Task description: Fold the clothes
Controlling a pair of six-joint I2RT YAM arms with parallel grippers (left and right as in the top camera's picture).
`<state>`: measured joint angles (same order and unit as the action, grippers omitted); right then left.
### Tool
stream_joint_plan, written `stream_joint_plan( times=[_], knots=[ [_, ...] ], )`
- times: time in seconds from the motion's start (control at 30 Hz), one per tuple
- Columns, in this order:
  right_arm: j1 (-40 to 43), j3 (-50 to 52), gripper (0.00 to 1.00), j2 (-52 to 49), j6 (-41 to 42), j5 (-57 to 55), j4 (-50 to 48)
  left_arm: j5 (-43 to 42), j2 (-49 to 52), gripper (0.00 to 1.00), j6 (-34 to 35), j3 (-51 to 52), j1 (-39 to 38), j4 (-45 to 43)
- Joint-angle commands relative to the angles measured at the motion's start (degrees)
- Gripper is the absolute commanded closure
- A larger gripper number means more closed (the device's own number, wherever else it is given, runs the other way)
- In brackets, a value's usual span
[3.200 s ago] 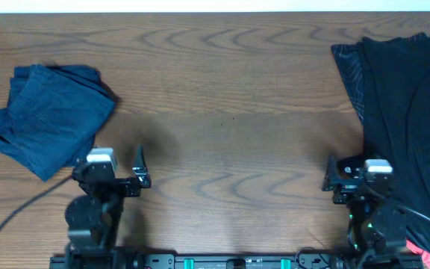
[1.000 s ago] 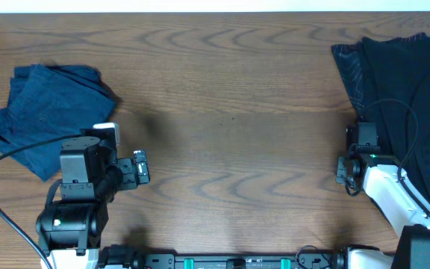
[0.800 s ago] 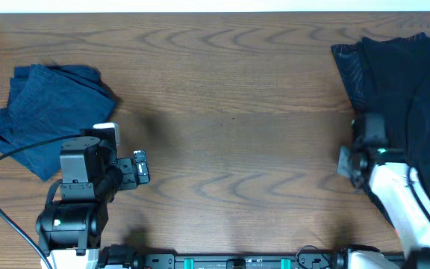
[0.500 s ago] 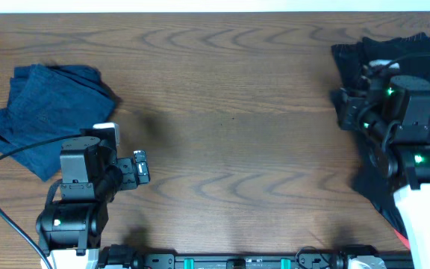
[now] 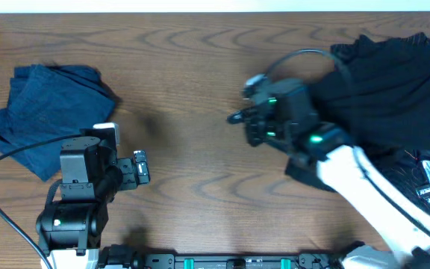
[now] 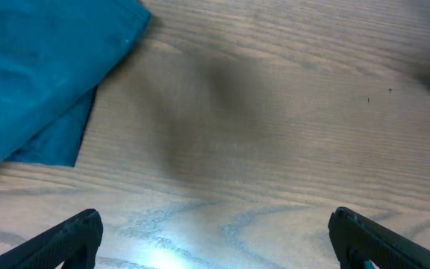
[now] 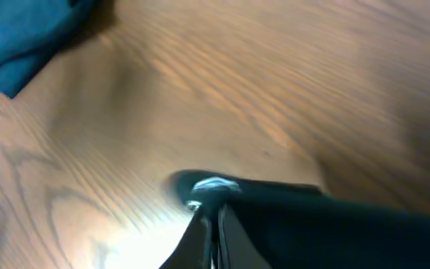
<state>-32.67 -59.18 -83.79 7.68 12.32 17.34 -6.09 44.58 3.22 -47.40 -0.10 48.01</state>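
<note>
My right gripper (image 7: 213, 213) is pinched closed on an edge of the black shirt (image 5: 394, 82), I think; the wrist view is blurred. The shirt lies at the right of the table (image 5: 200, 60), one part drawn toward the middle. It's soft, light and limp, so hems and corners are the places to hold. My left gripper (image 6: 216, 237) hangs spread and empty near the folded blue garment (image 5: 47, 112).

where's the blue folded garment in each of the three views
Overhead: the blue garment lies at the left side of the picture.
Left wrist: the garment fills the top left corner.
Right wrist: the garment sits blurred in the far top left corner, beyond the black garment pinched in the right gripper.
Shared landmark: the wood-grain table under it.
</note>
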Motion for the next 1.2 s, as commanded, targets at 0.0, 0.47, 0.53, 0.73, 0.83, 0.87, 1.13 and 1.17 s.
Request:
stream_joint_plan(
  times=[0.0, 0.47, 0.53, 0.73, 0.83, 0.87, 1.13, 1.17],
  knots=[
    [-4.7, 0.0, 0.90, -5.6, 1.2, -0.1, -8.6, -0.8, 0.0, 0.02, 0.5, -1.2, 0.1, 0.2],
    [-3.7, 0.0, 0.33, -4.5, 6.0, -23.3, -10.4, -2.5, 0.0, 0.02, 1.3, -1.2, 0.1, -1.7],
    [-0.9, 0.0, 0.21, -1.1, 6.0, -26.5, -3.0, -2.6, 0.0, 0.02, 5.6, -1.2, 0.1, -3.4],
    [10.0, 0.0, 0.01, 7.5, 8.1, -28.8, 15.9, -8.4, 2.7, 0.02, 12.1, -1.2, 0.1, -9.3],
    [15.5, 0.0, 0.01, 10.4, 8.3, -28.4, 22.1, -13.9, 6.7, 0.02, 12.2, -1.2, 0.1, -12.0],
    [17.3, 0.0, 0.01, 11.3, 8.6, -28.4, 24.1, -15.5, 8.3, 0.02, 12.2, -1.2, 0.1, -12.8],
    [29.6, 0.0, 0.01, 15.2, 15.0, -28.2, 32.2, -22.0, 26.2, 0.02, 16.2, -1.2, -7.0, -25.4],
    [30.6, 0.0, 0.01, 15.4, 15.0, -27.5, 32.7, -22.0, 28.3, 0.02, 16.9, -1.2, -8.5, -27.3]
  ],
)
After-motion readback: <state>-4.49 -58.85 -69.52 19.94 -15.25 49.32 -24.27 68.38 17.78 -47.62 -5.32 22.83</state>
